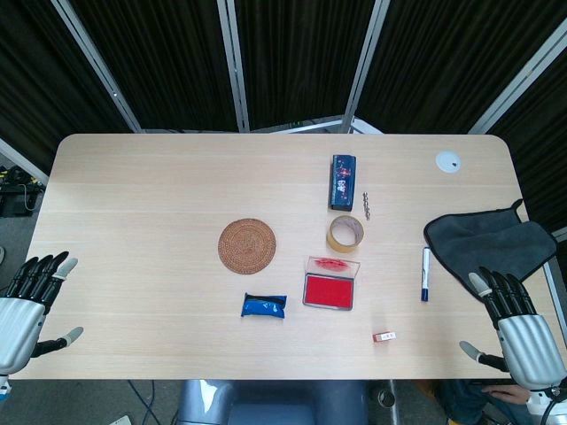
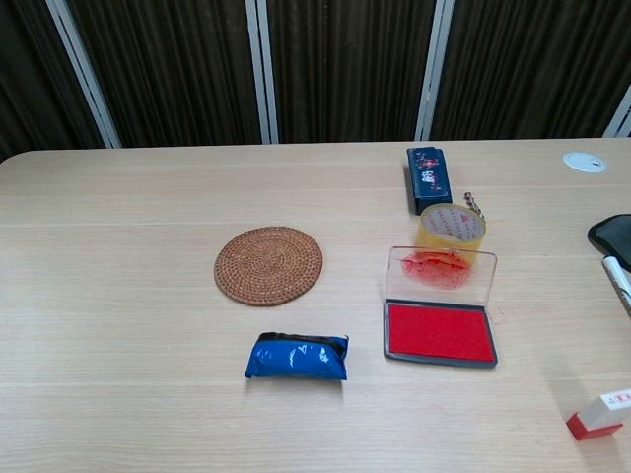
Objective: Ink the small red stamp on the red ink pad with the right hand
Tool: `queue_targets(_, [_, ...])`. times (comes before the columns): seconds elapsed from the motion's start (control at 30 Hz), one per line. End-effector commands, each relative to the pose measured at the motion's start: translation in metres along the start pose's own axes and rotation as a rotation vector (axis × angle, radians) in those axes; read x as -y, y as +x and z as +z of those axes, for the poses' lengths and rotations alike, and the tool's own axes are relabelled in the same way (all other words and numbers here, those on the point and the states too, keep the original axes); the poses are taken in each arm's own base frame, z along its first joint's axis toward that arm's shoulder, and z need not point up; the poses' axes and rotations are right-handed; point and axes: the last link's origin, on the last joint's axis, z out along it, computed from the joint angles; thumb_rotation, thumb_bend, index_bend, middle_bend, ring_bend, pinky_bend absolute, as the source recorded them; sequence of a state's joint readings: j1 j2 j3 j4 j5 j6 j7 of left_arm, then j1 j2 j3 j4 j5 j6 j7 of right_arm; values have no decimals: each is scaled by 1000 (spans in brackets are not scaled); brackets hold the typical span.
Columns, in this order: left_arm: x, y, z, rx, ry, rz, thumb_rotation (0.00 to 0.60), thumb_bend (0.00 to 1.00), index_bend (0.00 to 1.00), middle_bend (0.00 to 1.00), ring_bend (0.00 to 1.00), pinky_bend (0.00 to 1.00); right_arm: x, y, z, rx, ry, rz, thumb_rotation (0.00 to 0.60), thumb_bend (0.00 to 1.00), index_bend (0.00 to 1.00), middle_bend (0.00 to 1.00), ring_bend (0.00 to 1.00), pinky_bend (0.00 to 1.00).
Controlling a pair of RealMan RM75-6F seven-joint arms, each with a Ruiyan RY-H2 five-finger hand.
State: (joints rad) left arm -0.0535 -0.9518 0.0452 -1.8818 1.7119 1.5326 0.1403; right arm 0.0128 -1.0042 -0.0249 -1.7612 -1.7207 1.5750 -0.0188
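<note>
The small red stamp [image 1: 384, 336] stands upright near the table's front edge, right of centre; the chest view shows this stamp [image 2: 595, 414] at the lower right. The red ink pad [image 1: 329, 289] sits open, its clear lid [image 2: 441, 272] raised behind the red pad [image 2: 439, 333]. My right hand [image 1: 516, 326] is at the table's right front corner, fingers apart and holding nothing, well right of the stamp. My left hand [image 1: 27, 307] is at the left front corner, fingers spread, empty. Neither hand appears in the chest view.
A round woven coaster [image 1: 247, 245], a blue packet [image 1: 265, 306], a tape roll [image 1: 345, 233], a dark blue case [image 1: 343, 181], a small screw [image 1: 366, 204], a marker pen [image 1: 425, 274] and a grey cloth [image 1: 490, 244] lie on the table [image 1: 133, 204]. A white disc [image 1: 448, 161] sits far right.
</note>
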Motion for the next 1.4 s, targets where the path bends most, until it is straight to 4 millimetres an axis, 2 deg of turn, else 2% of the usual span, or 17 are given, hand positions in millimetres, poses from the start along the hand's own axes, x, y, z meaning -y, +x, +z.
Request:
queue_targets(0.03, [0,0,0,0,1,0,600,0,0,0,0,0,0,-1,0,3,0,-2,600,0,0,0,0,0])
queue_targets(0.17, [1,0,1,0,4,-2,600,0,0,0,0,0,0,-3,1,14,-1,-6,600,0,0,0,0,0])
queue_targets(0.2, [1,0,1,1,5,-1,600,0,0,0,0,0,0,-5,2,19,-1,-8,600,0,0,0,15,39])
queue_targets(0.27, [2,-1,3,6,8,4,600,0,0,0,0,0,0,-6,5,21,1,-19,600,0,0,0,196,313])
queue_targets(0.3, [2,-2,4,10,10,6,600,0,0,0,0,0,0,-6,9,12,10,-31,600,0,0,0,360,535])
queue_targets(0.33, [2,-3,5,14,11,9,600,0,0,0,0,0,1,-6,13,-1,27,-43,600,0,0,0,508,702])
queue_targets(0.43, [1,-6,8,19,15,20,600,0,0,0,0,0,0,-15,25,5,74,-108,600,0,0,0,683,876])
queue_targets(0.53, [-1,-10,12,28,23,32,600,0,0,0,0,0,3,-30,38,73,145,-181,600,0,0,1,746,953])
queue_targets(0.6, [-1,-13,15,36,34,42,600,0,0,0,0,0,7,-40,47,144,188,-177,600,0,2,23,791,986])
queue_targets(0.7, [-2,-18,19,51,41,53,600,0,0,0,0,0,14,-53,58,219,242,-177,600,0,64,136,851,1000])
queue_targets(0.93, [-7,-25,23,70,47,78,600,0,0,0,0,0,36,-76,68,315,376,-173,600,0,232,321,886,1000])
queue_targets(1.1, [-8,-30,24,81,59,94,600,0,0,0,0,0,44,-92,70,361,418,-183,600,10,252,341,886,1000])
queue_targets(1.4, [-7,-34,26,92,73,112,600,0,0,0,0,0,50,-120,74,362,455,-239,600,92,285,373,887,1000])
